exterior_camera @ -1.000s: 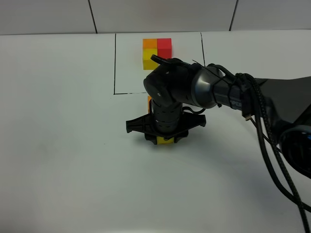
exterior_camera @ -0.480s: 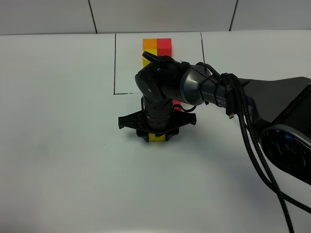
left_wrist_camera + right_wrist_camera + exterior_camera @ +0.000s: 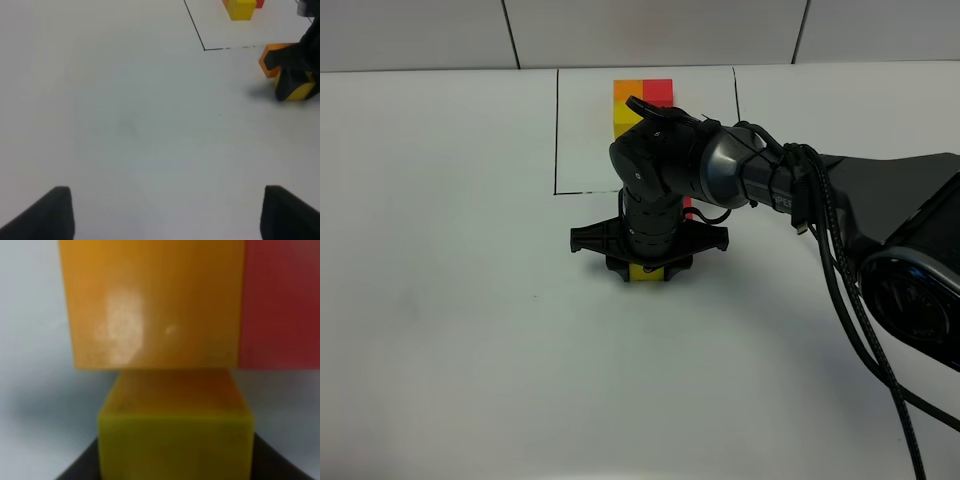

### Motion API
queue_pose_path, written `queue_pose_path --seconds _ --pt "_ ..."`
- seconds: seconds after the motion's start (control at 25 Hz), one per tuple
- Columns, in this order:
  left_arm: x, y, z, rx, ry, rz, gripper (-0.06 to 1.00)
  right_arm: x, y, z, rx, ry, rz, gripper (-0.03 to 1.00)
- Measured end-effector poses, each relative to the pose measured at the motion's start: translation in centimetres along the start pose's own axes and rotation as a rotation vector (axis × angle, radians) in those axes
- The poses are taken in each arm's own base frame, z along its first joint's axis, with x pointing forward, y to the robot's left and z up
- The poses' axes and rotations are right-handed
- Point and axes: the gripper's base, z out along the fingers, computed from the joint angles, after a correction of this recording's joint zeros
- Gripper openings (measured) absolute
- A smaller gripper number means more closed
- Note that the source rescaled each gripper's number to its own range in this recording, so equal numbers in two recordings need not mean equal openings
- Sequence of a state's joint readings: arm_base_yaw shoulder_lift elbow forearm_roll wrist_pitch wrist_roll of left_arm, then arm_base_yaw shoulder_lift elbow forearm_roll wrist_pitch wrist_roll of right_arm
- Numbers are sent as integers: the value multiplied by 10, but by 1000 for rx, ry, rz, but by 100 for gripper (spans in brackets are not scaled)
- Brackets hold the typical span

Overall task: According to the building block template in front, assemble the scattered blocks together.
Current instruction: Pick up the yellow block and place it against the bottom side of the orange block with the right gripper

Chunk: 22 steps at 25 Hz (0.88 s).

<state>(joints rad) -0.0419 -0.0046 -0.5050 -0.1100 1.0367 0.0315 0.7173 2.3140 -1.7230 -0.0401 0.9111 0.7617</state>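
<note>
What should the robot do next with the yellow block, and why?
Probably slide the yellow block the last bit up against the orange block. The right gripper holds it lined up in front of the orange one, which already sits beside the red block, and the template shows yellow in that spot. Whether they touch yet is unclear.
</note>
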Motion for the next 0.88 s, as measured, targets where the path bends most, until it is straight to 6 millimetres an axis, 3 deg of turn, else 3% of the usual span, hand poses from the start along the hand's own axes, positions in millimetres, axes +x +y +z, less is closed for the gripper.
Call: queue_pose_path --seconds 0.88 --pt "0 0 0 0 0 0 69 -4 4 3 -43 -42 2 2"
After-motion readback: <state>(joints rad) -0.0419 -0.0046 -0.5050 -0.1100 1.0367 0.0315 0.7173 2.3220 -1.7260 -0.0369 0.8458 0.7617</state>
